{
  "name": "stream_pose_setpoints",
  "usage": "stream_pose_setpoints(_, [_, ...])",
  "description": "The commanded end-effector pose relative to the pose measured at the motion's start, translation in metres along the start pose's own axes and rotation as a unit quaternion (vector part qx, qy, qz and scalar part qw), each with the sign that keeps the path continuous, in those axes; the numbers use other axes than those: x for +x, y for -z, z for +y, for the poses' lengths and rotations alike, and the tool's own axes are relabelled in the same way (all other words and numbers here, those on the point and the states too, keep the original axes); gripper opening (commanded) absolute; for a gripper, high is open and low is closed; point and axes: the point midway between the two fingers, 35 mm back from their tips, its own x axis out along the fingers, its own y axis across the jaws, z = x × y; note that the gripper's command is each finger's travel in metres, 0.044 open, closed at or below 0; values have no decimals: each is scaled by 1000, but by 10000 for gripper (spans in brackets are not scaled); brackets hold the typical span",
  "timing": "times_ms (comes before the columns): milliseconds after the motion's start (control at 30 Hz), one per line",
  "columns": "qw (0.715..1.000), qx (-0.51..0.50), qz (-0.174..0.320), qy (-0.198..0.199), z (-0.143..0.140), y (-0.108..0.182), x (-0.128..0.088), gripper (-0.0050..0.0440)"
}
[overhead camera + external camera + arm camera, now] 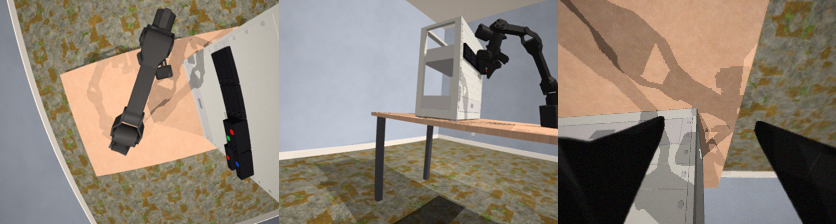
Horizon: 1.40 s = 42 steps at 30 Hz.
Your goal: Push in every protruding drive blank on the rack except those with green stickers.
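Observation:
The pale rack (260,89) (456,81) (665,175) stands upright on the table. Its front carries a row of black drive blanks (229,68) (469,54). At the near end in the top view, several blanks stick out: a red sticker (232,132) and a green sticker (228,138) sit close together, with another red sticker (228,157) and a blue sticker (237,163) below. Which of the two close stickers is on which blank is hard to tell. My gripper (486,73) (710,123) is open and empty, pointing down in front of the rack; contact with blanks cannot be told.
The arm (141,89) (537,49) reaches from its base (548,115) over the table (184,147) (442,123) (708,30). A rack corner shows low between the fingers in the wrist view. The table edge lies beyond the rack's side.

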Motion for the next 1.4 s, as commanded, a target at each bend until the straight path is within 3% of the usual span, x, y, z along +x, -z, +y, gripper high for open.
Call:
stream_pose_setpoints(0, [1000, 5, 10, 15, -1, 5, -14, 400])
stream_pose_setpoints(533, [1000, 5, 10, 15, -1, 5, -14, 400])
stream_pose_setpoints(567, [1000, 5, 10, 15, -1, 5, -14, 440])
stream_pose_setpoints(1367, [1000, 6, 11, 16, 0, 5, -14, 440])
